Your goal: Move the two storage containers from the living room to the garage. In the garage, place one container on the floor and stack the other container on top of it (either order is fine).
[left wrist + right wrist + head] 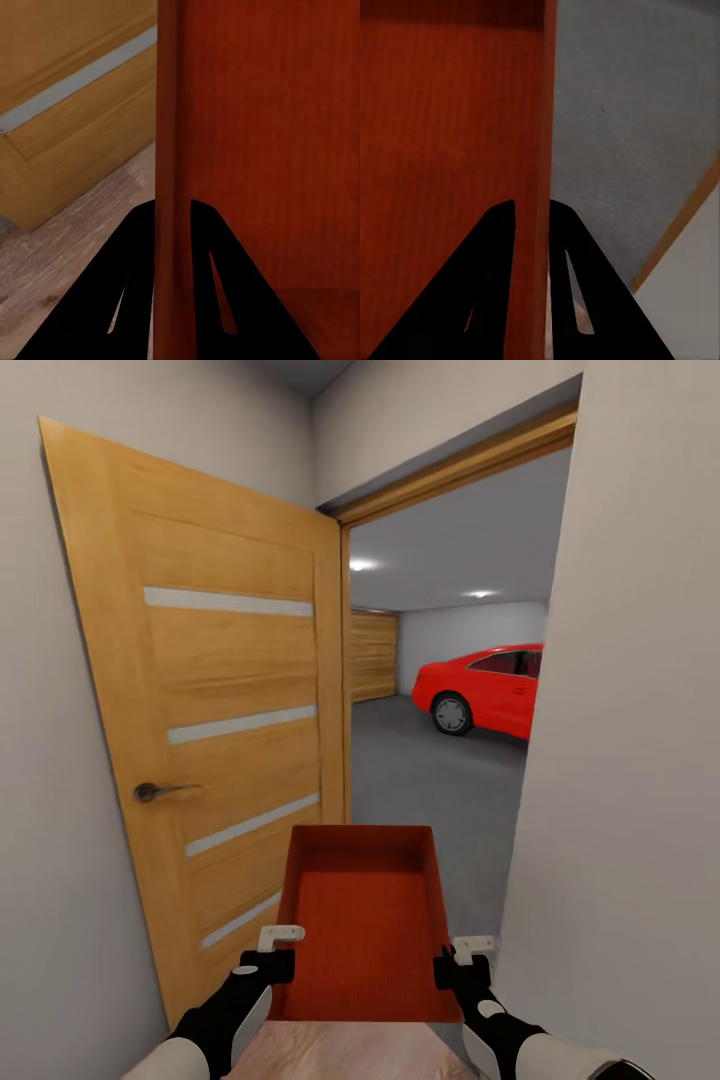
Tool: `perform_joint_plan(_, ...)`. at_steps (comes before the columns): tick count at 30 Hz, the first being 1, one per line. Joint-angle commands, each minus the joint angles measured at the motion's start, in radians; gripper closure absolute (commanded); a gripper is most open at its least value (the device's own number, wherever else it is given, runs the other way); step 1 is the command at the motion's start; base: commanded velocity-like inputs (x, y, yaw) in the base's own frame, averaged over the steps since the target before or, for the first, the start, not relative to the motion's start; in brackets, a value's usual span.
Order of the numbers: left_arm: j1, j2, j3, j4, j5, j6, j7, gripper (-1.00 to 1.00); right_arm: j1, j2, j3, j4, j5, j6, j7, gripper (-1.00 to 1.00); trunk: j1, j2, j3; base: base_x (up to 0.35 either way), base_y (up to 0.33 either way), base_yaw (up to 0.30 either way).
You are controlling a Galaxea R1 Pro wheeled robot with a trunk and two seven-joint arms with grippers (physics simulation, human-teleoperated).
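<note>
The robot stands at an open wooden door point(215, 730), facing the garage, with one orange-red bin point(362, 925) carried level in front of its trunk, over the wood-plank flooring point(345, 1060) at the threshold. Only this one bin is seen here.

Step in hand, as judged: drive through the doorway onto the grey concrete floor point(430, 780). To do it well, keep the bin centred between the door leaf and the white wall point(630, 760) on the right. The opening looks only a little wider than the load, so a straight, slow approach is advised. Keep both grips level so that the thin walls do not twist. Steer clear of the red car point(485, 688) when choosing a set-down spot.

Arm pose: both forearms reach forward and low, roughly symmetrical. The left gripper point(268, 964) is clamped on the bin's left wall; in the left wrist view, the wall runs between its two dark fingers point(120, 285). The right gripper point(462, 966) pinches the right wall likewise, the wall sitting between its fingers point(484, 277), with concrete beyond.
</note>
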Motion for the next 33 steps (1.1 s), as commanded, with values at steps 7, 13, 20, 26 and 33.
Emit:
perform_joint_plan(7, 0.0, 0.0, -0.007, -0.004, 0.006, 0.005, 0.013, 1.0, -0.001, 0.001, -0.025, 0.002, -0.016, -0.004, -0.004, 1.0, 0.001, -0.001, -0.002, 0.157, 0.137, -0.203)
perform_joint_plan(13, 0.0, 0.0, -0.007, -0.004, 0.006, 0.005, 0.013, 1.0, -0.001, 0.0, -0.026, 0.002, -0.016, -0.004, -0.004, 1.0, 0.001, -0.001, -0.002, 0.157, 0.137, -0.281)
perform_joint_plan(20, 0.0, 0.0, -0.007, -0.003, 0.006, 0.005, 0.013, 1.0, -0.001, 0.0, -0.026, 0.002, -0.016, -0.004, -0.004, 1.0, 0.001, -0.001, -0.002, 0.177, 0.139, -0.284)
perform_joint_plan(26, 0.0, 0.001, -0.007, -0.002, 0.006, 0.005, 0.013, 1.0, -0.001, 0.001, -0.026, 0.002, -0.016, -0.004, -0.004, 1.0, 0.001, -0.001, -0.002, 0.264, 0.147, -0.18)
perform_joint_plan(33, 0.0, 0.001, -0.007, -0.002, 0.006, 0.005, 0.013, 1.0, -0.001, 0.002, -0.025, 0.002, -0.015, -0.005, -0.004, 1.0, 0.001, -0.001, -0.002, 0.288, 0.155, -0.008)
